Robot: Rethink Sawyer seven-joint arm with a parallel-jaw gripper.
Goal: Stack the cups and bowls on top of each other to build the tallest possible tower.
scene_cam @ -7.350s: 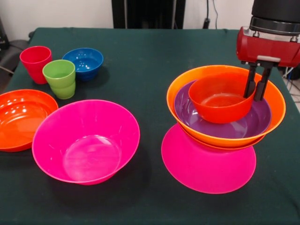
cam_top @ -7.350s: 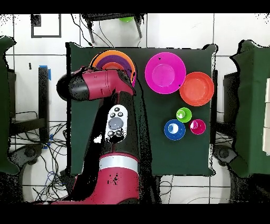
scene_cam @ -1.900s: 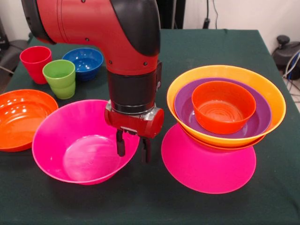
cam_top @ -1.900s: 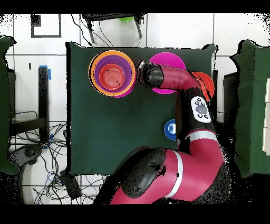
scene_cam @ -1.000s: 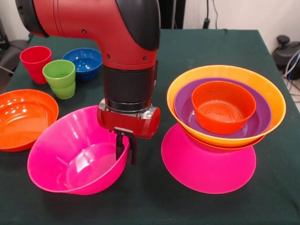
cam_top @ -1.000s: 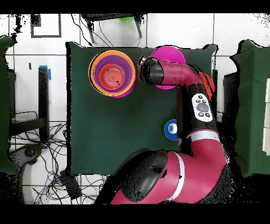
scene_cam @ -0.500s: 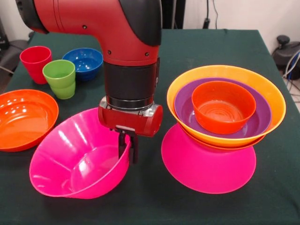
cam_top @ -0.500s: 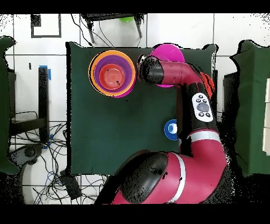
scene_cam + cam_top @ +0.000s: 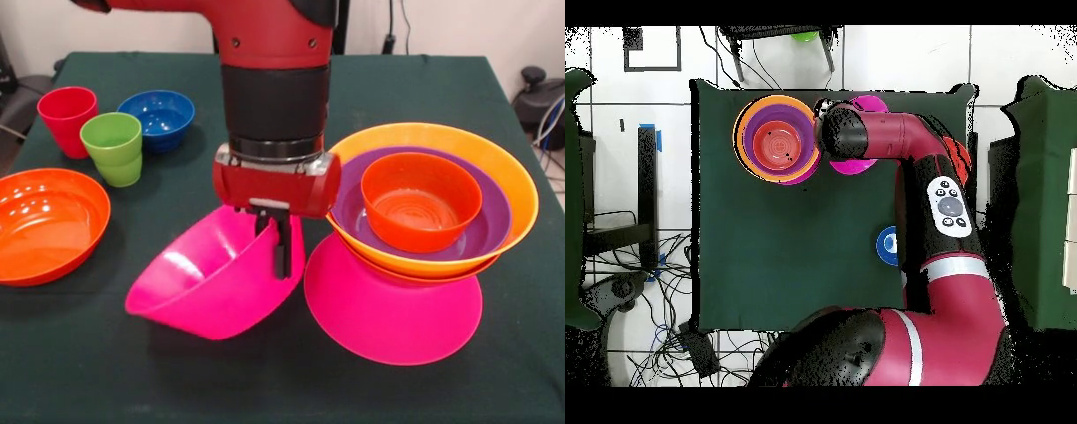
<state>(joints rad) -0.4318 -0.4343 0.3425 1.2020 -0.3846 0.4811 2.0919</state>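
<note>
Front view: the gripper [image 9: 277,250] is clamped on the rim of a pink bowl [image 9: 212,278], one finger inside the wall and one outside; the bowl hangs steeply tilted, its mouth turned to the picture's left, its low side at or just above the green cloth [image 9: 106,371], which of the two I cannot tell. Just beside it to the right stands the tower [image 9: 424,238]: an upturned pink base [image 9: 388,314], then an orange bowl [image 9: 508,181], a purple bowl [image 9: 353,208] and a small red-orange bowl [image 9: 419,199] nested mouth up. At the left edge lies a shallow red-orange bowl [image 9: 44,225]; behind it stand a red cup [image 9: 67,119] and a green cup [image 9: 113,148], close together, and a blue bowl [image 9: 159,117] beside them.

Overhead view: the arm [image 9: 935,210] covers most of the held bowl, whose pink edge shows just beside the tower.
</note>
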